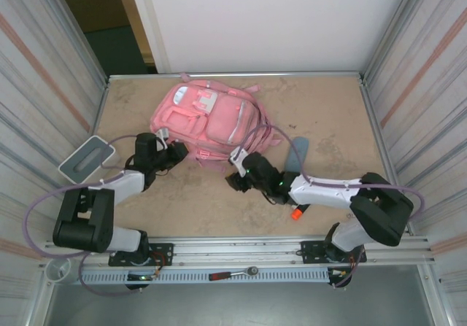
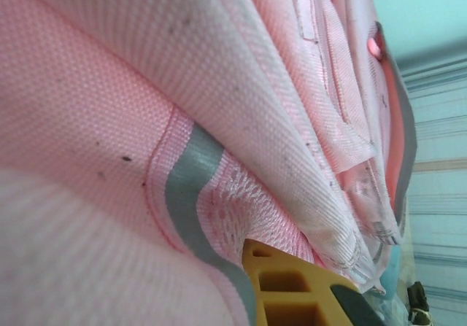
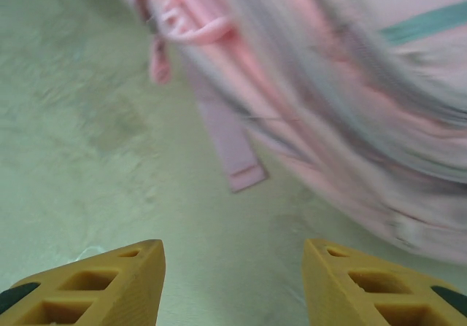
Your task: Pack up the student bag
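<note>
The student bag [image 1: 211, 116], a large pink backpack, lies at the back middle of the table. My left gripper [image 1: 174, 156] is at its near left edge. In the left wrist view, pink fabric with a grey strip [image 2: 186, 187] presses against the one yellow finger [image 2: 288, 286] that shows, and the jaws are shut on the bag's fabric. My right gripper [image 3: 233, 268] hangs open over bare table just below the bag's near edge [image 1: 235, 179], with nothing between its fingers. A loose pink strap [image 3: 232, 142] lies ahead of it.
A grey-white box [image 1: 87, 158] sits at the left wall. A blue flat item [image 1: 298, 154] and an orange-tipped object [image 1: 297, 213] lie by the right arm. A ratchet tool [image 1: 233, 273] rests on the front rail. Striped walls close in both sides.
</note>
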Controlling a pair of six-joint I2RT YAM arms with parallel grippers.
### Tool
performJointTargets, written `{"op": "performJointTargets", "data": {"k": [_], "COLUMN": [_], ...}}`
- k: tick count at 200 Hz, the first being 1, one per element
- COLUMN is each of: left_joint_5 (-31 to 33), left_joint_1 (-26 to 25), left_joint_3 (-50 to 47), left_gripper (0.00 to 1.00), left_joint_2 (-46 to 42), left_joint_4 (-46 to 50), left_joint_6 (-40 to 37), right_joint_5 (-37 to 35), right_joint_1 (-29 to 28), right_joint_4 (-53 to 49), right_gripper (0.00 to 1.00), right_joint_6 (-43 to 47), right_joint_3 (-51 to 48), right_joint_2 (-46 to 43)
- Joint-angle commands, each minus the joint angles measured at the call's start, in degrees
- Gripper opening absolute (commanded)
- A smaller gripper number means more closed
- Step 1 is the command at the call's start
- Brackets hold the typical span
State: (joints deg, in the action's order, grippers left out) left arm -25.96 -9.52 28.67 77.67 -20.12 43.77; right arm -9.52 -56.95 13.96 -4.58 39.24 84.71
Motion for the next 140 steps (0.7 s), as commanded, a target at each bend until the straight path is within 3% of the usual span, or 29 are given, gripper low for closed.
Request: {"op": "performJointTargets", "data": {"k": [1, 37, 71, 140], "left_joint_5": [-2.1, -2.9, -2.9, -2.6], "left_joint_1": [-0.3, -0.6, -0.6, -0.6], "left_joint_3": [1.1, 1.0, 0.7, 0.3], "left_gripper": [0.02, 0.01, 0.01, 0.01], "left_joint_2": [-3.8, -4.5, -5.0, -6.5], "left_joint_4": [2.5, 1.8, 2.4, 2.1], "left_joint_6": [-1.2, -0.9, -1.4, -1.2], "right_joint_5": [-7.0, -16.7, -22.2, -25.8], "right_joint_1": [-4.1, -9.8, -11.2, -9.3], "right_joint_4": [14.6, 29.5, 37.1, 38.8], "right_gripper": [0.51, 0.50, 0.49, 0.46], "right_joint_6": [7.4, 11.3, 12.6, 10.6], "right_joint_3": [0.6, 4.7, 9.4, 16.2], "right_joint_2": [6.5, 20.4, 29.4, 36.9]}}
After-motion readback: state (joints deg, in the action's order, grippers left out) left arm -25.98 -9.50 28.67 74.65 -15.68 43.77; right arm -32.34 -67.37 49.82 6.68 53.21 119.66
